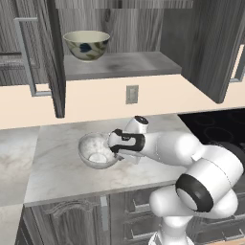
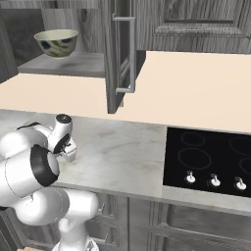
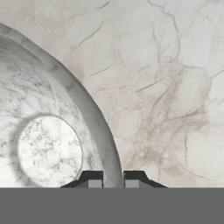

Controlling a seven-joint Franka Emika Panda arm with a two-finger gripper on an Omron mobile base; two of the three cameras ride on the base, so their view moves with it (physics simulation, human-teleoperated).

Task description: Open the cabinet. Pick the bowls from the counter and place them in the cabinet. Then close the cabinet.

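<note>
The gripper (image 3: 113, 179) pinches the marble bowl's (image 1: 97, 150) rim on the tabletop (image 1: 57, 158); a thin rim hold could slip or tip when lifted.

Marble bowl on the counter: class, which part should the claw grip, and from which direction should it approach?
Grip the thin rim of the marble bowl, coming from above with one finger inside and one outside. The bowl sits upright and open-topped, too wide to span; the claw already pinches its rim this way.
</note>
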